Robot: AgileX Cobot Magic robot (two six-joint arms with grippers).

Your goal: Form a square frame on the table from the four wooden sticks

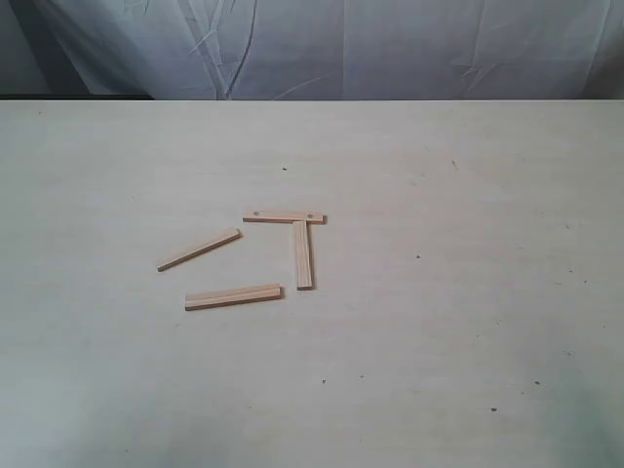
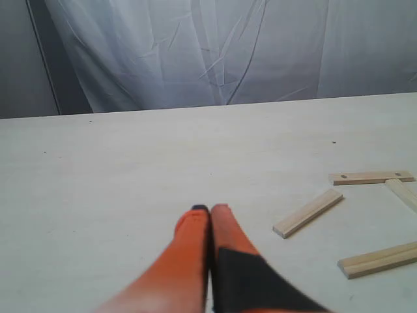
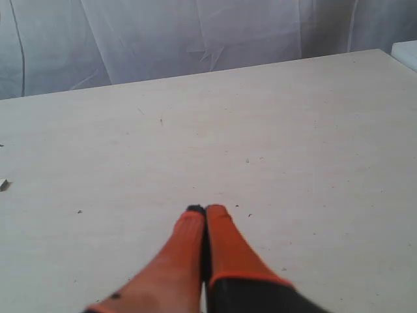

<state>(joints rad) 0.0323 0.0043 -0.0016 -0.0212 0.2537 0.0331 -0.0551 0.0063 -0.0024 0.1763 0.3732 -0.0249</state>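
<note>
Four pale wooden sticks lie on the cream table (image 1: 468, 322). The stick with two dark dots (image 1: 284, 217) lies crosswise; a second stick (image 1: 303, 254) runs toward the front from its right part, making a T-like corner. A slanted stick (image 1: 199, 250) lies apart to the left, and another stick (image 1: 233, 297) lies at the front. No closed square shows. In the left wrist view my left gripper (image 2: 209, 210) is shut and empty, short of the slanted stick (image 2: 308, 213). My right gripper (image 3: 205, 210) is shut and empty over bare table. Neither gripper shows in the exterior view.
A white cloth backdrop (image 1: 390, 49) hangs behind the table's far edge. Tiny dark specks dot the tabletop. A small stick end (image 3: 4, 184) peeks in at the edge of the right wrist view.
</note>
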